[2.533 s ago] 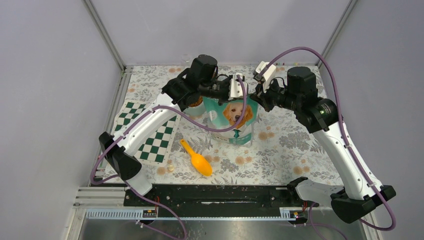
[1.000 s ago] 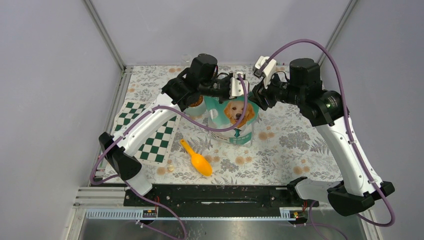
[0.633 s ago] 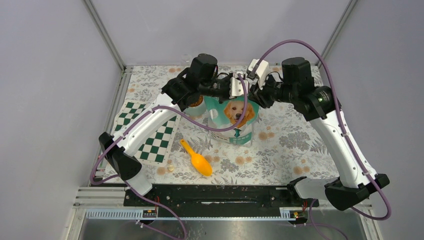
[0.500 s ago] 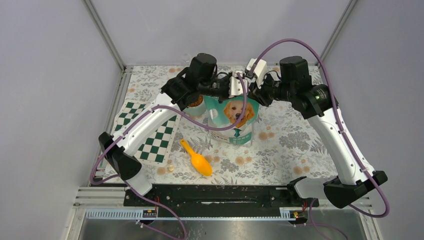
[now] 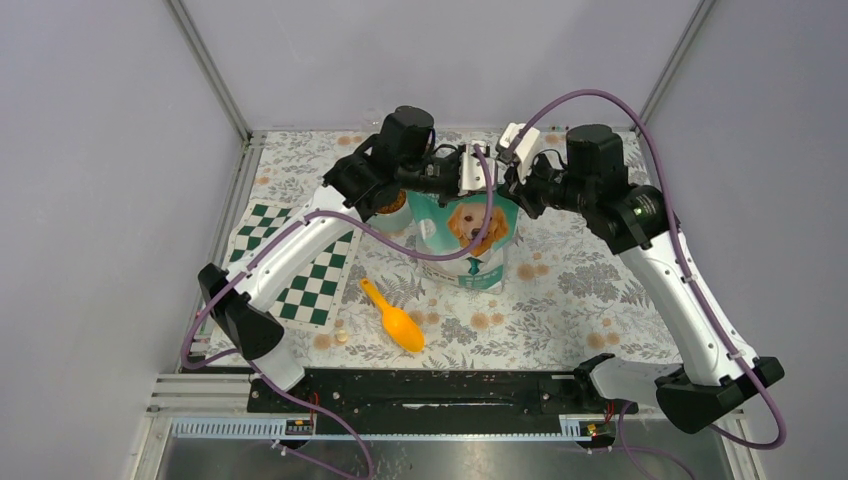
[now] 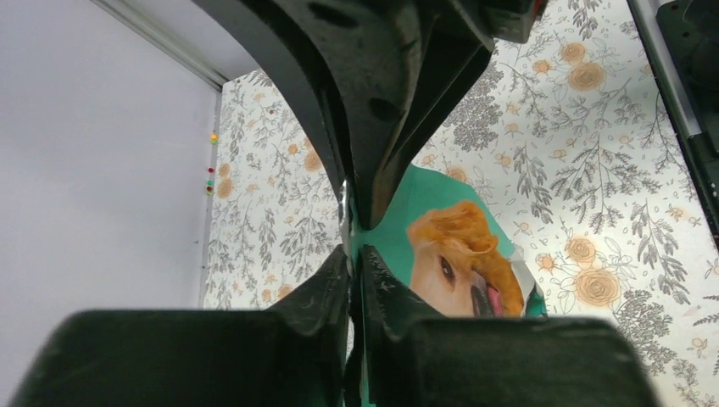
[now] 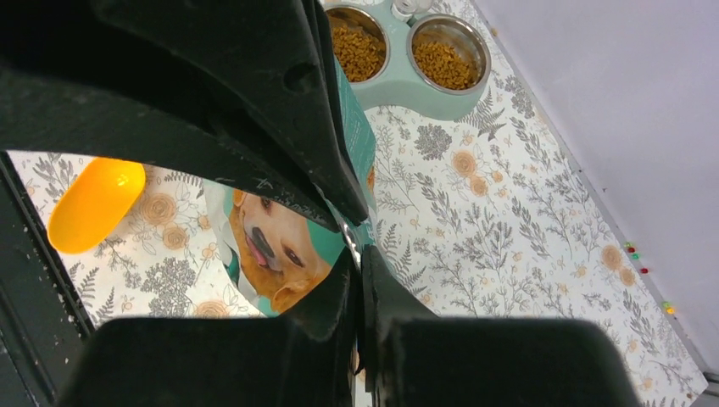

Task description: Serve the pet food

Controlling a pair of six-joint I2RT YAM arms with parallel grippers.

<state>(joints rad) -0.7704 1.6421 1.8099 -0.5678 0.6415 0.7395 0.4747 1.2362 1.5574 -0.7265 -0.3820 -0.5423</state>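
Observation:
The teal-and-white pet food pouch (image 5: 467,235) with the golden dog stands upright mid-table. My left gripper (image 5: 468,172) is shut on its top edge; in the left wrist view the gripper (image 6: 354,250) pinches the pouch (image 6: 449,246). My right gripper (image 5: 512,175) is shut on the same top edge from the right; in the right wrist view it (image 7: 356,259) clamps the pouch (image 7: 271,246). Kibble (image 7: 356,51) fills both cups of a pale green double bowl (image 7: 398,89).
An orange scoop (image 5: 395,317) lies in front of the pouch, also in the right wrist view (image 7: 93,203). A green checkered mat (image 5: 300,265) lies at the left. The bowl (image 5: 392,205) sits mostly under my left arm. Enclosure walls stand close around.
My right gripper has stayed at the pouch's top edge, next to the left gripper. The left arm, pouch and scoop have not moved.

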